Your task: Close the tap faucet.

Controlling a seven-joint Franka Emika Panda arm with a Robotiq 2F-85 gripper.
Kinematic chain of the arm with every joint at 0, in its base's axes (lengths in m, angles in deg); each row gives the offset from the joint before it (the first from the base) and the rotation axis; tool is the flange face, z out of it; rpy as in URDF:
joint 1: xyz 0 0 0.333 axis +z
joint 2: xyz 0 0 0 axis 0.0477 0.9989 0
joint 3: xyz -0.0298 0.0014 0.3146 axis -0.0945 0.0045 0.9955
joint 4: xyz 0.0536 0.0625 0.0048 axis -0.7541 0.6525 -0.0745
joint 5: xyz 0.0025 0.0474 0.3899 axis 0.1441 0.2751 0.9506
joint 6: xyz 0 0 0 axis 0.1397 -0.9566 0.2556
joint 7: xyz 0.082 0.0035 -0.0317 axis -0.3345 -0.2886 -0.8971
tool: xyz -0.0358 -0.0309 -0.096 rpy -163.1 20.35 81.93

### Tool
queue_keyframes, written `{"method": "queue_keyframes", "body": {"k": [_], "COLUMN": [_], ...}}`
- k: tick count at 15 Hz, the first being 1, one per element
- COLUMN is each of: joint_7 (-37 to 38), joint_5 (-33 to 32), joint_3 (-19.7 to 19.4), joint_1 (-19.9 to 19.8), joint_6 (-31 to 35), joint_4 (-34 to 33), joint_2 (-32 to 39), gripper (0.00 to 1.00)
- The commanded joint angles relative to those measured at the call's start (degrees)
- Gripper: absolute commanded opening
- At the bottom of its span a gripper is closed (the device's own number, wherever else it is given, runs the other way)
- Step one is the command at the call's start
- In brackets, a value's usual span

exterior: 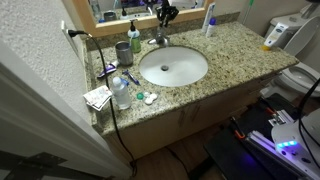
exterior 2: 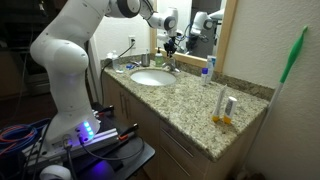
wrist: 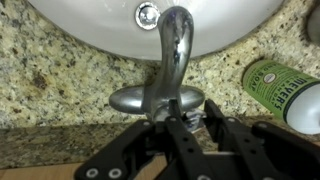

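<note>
Two dark fingers (wrist: 178,140) of the gripper (wrist: 196,122) come in from the near edge of the wrist view, and right at their tips sits the faucet (wrist: 168,70). Its oblong base plate lies just beyond them, with a silvery part of its rear showing in the narrow slot between the two fingers. The jaws stand only slightly apart, and whether they are pressing on that metal, I cannot tell.

Now the faucet itself: small, silvery-grey and polished. Its short curved spout arches away from the gripper and out over the rim of the white basin (wrist: 90,25), catching bright highlights along its length.

In an exterior view the gripper (exterior: 165,17) hangs over the far edge of the speckled stone counter (exterior: 235,50), directly above the faucet (exterior: 158,41), which stands behind the oval basin (exterior: 175,68). Just left of it is a green bottle (exterior: 134,38), and a grey cup (exterior: 123,52) is beside that. In an exterior view the white arm (exterior 2: 70,50) reaches across, and the gripper (exterior 2: 170,47) points down onto the faucet (exterior 2: 172,66).
</note>
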State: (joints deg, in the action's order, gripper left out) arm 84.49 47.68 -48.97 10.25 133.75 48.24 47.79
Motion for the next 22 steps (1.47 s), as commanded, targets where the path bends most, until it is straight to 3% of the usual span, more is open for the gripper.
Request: {"method": "queue_keyframes", "body": {"k": [1, 7, 14, 15, 17, 22], "joint_7": [-1.10, -0.28, -0.14, 0.90, 0.92, -1.41], "joint_5": [0.26, 0.30, 1.08, 0.86, 0.52, -1.84], "joint_3": [0.77, 0.28, 0.83, 0.41, 0.12, -0.09], "joint_1": [-0.63, -0.83, -0.17, 0.04, 0.08, 0.76], "joint_6": [-11.05, -18.05, -20.58, -20.37, -21.96, -21.47], "joint_4": [-1.26, -5.48, -8.87, -8.86, -7.92, -0.32], "joint_2": [0.47, 4.79, 8.15, 8.06, 6.94, -2.32], "gripper": [0.07, 0.07, 0.07, 0.55, 0.60, 0.96]}}
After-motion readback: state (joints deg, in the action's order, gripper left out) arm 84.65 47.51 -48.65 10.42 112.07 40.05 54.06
